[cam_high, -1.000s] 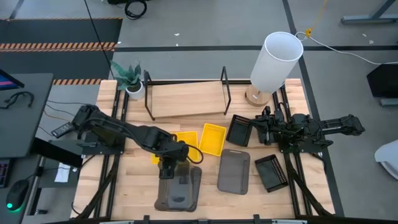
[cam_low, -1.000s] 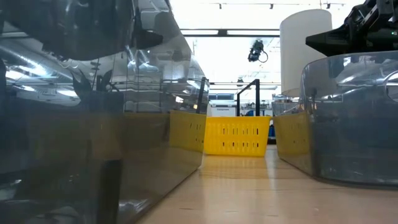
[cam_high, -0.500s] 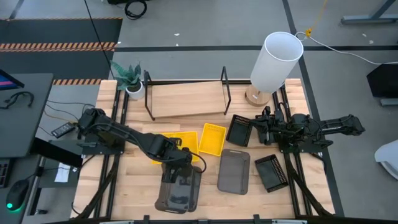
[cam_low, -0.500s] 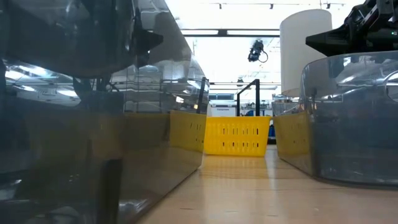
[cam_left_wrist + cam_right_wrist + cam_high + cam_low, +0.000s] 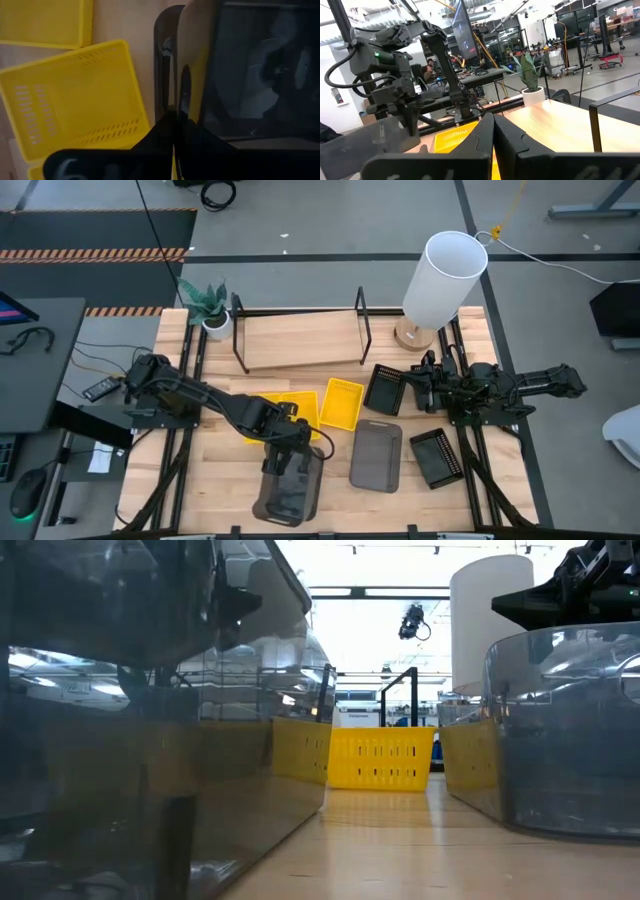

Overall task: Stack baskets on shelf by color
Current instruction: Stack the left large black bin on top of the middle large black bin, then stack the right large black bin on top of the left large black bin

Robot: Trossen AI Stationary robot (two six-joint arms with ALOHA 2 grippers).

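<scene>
My left gripper (image 5: pixel 283 450) pinches the smooth rim of a translucent grey basket (image 5: pixel 290 492). Beside it lie slotted yellow baskets (image 5: pixel 75 100). My right gripper (image 5: pixel 493 131) rests closed, empty.

Shelf (image 5: pixel 300 340) at table's (image 5: pixel 225 475) back, lamp (image 5: pixel 440 280) right of it, plant (image 5: pixel 210 305) left; baskets (image 5: pixel 375 455) spread in front.

Shelf (image 5: pixel 300 340): board lying bare; yellow baskets (image 5: pixel 340 402) and left gripper (image 5: pixel 285 465) crowding the tabletop in front of it.
</scene>
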